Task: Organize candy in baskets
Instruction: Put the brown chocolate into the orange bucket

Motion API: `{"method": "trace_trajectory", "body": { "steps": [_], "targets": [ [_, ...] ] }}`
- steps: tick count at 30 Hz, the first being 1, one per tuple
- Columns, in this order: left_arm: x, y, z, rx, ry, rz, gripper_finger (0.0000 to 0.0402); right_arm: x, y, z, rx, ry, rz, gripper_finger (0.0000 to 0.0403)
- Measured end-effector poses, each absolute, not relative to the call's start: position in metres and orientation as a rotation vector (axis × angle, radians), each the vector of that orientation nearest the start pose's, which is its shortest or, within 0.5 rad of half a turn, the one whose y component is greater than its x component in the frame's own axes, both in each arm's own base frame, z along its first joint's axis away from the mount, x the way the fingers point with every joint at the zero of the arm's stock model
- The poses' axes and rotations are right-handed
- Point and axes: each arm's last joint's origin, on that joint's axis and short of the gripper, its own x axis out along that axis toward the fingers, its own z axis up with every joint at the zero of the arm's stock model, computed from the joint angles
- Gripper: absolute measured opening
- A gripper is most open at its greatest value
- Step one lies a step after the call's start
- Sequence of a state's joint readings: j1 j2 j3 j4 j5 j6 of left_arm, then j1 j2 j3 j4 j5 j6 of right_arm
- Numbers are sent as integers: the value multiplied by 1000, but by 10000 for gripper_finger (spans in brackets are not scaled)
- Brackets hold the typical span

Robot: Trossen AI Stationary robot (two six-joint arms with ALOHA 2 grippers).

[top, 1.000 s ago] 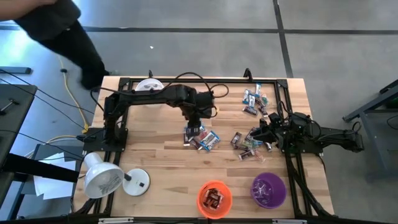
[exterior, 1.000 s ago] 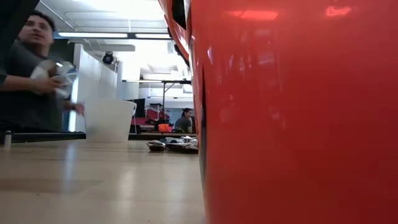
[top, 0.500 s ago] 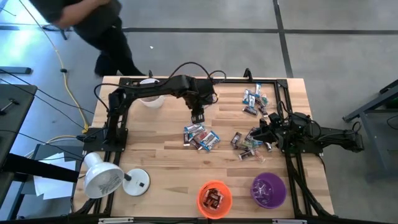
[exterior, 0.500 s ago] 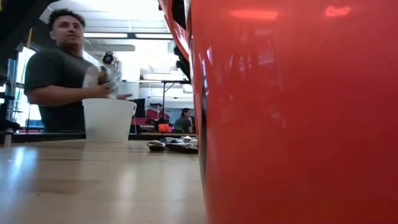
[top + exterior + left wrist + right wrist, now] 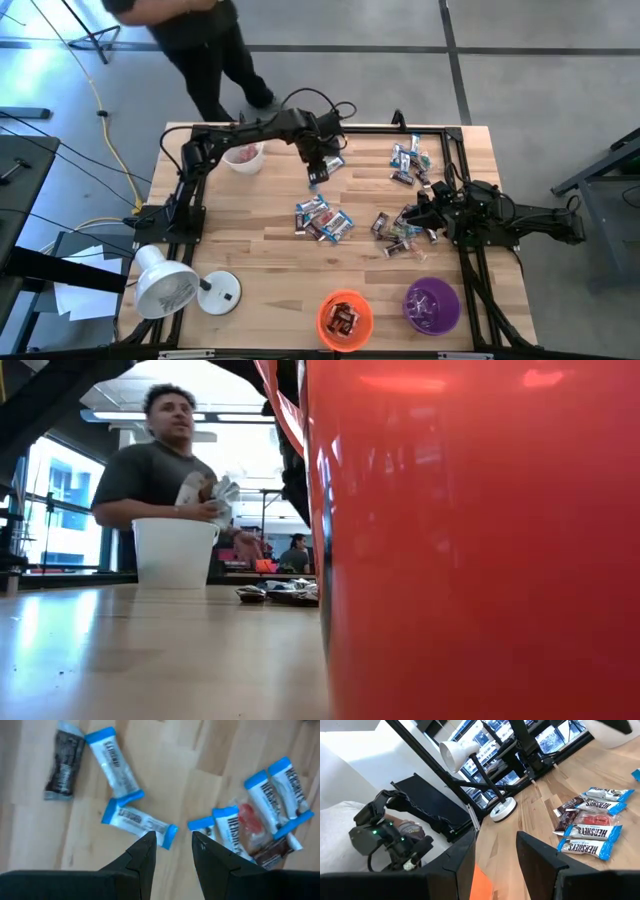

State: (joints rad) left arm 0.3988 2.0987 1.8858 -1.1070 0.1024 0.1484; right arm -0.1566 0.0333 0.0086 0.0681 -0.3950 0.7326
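Wrapped candy lies in loose heaps on the wooden table: a middle heap [image 5: 322, 219], one at the right [image 5: 398, 233] and one at the far right [image 5: 408, 160]. My left gripper [image 5: 318, 175] hangs open over bare wood, pointing down, with a blue-and-white bar [image 5: 138, 820] just beside one fingertip and a candy cluster [image 5: 260, 815] on the other side. The white basket [image 5: 243, 157] stands at the far left with pinkish candy inside. The orange basket [image 5: 345, 318] and the purple basket [image 5: 432, 305] stand at the near edge. My right gripper [image 5: 495, 851] waits open at the right.
A white dome lamp [image 5: 165, 285] stands at the near left corner. A person [image 5: 200, 40] stands just beyond the far edge, behind the white basket [image 5: 175, 552], with wrappers in hand. The orange basket [image 5: 480, 540] fills the right of the low view. A black frame [image 5: 420, 128] rims the table.
My left gripper has swung from above the middle candy heap toward the table's far edge and come lower, staying open; its arm now covers only the far part of the white basket. The person has walked rightward along the far side of the table.
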Motion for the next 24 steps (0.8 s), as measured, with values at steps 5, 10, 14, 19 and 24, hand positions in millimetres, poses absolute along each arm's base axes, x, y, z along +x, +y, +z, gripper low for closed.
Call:
{"method": "trace_trajectory", "body": {
  "steps": [5, 10, 14, 19, 24],
  "targets": [
    [389, 180, 245, -204, 1293, 177, 131, 97, -4, 170, 717, 47, 243, 138],
    [380, 196, 245, -188, 1311, 178, 146, 98, -4, 170, 717, 47, 243, 138],
    [372, 206, 244, -175, 1333, 166, 151, 97, -4, 170, 717, 47, 243, 138],
    [364, 216, 244, -158, 1351, 151, 152, 98, -4, 170, 717, 47, 243, 138],
    [360, 223, 244, -157, 1348, 158, 153, 97, -4, 170, 717, 47, 243, 138]
  ]
}}
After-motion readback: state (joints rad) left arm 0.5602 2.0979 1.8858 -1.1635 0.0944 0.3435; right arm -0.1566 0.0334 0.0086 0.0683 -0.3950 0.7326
